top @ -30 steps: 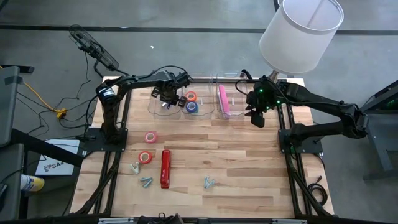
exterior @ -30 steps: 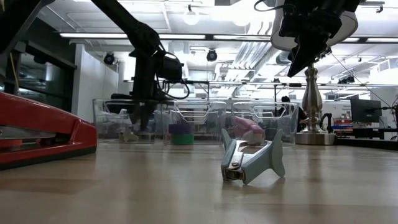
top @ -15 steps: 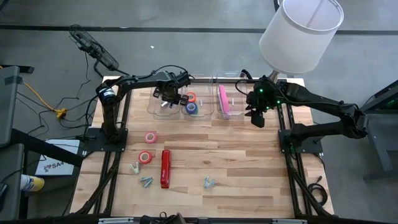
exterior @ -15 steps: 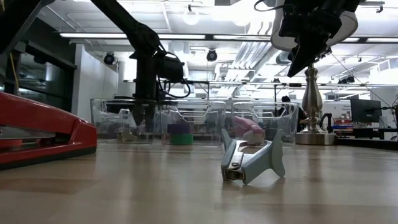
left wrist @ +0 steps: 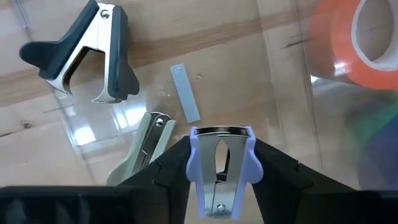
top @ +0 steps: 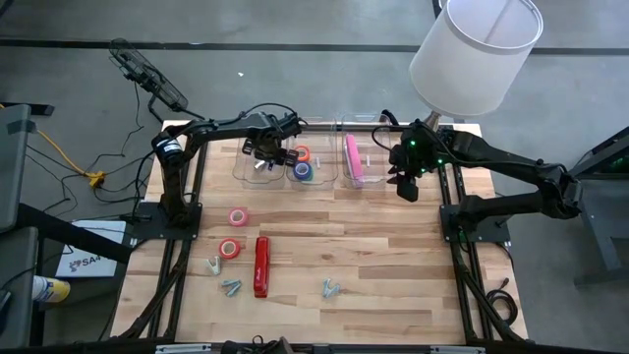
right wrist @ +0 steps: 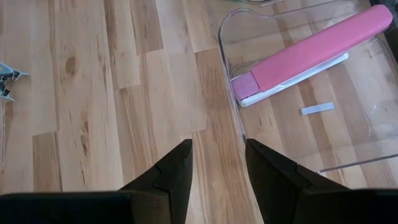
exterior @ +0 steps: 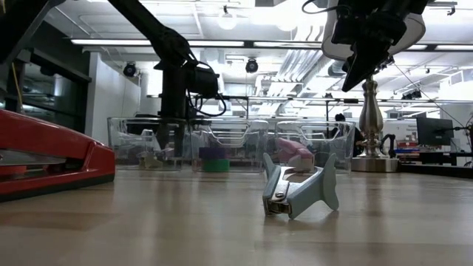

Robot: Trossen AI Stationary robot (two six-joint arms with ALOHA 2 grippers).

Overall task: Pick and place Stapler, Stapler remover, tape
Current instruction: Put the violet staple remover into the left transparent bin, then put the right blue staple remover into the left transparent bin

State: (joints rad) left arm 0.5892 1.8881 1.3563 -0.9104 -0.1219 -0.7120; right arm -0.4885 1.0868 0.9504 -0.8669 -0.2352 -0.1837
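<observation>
My left gripper points down into the leftmost clear bin and is opening around a lavender staple remover. On that bin's floor lie a black remover and a pale green one. My right gripper hangs open above the wood beside the right bin, which holds a pink stapler. A red stapler, a pink tape roll, an orange tape roll and three removers lie on the table. The middle bin holds orange tape and blue tape. My left gripper has the lavender remover's two plastic grip sides between its two fingers. The fingers come from above, pointing down. The remover sits lengthwise along the fingers, with its riveted end toward the wrist and its metal end toward the bin floor. I cannot tell whether it touches the floor.
Three clear bins stand in a row along the table's far edge. A lamp with a white shade rises at the far right corner, just behind my right arm. Bare wood lies across the table's middle and right.
</observation>
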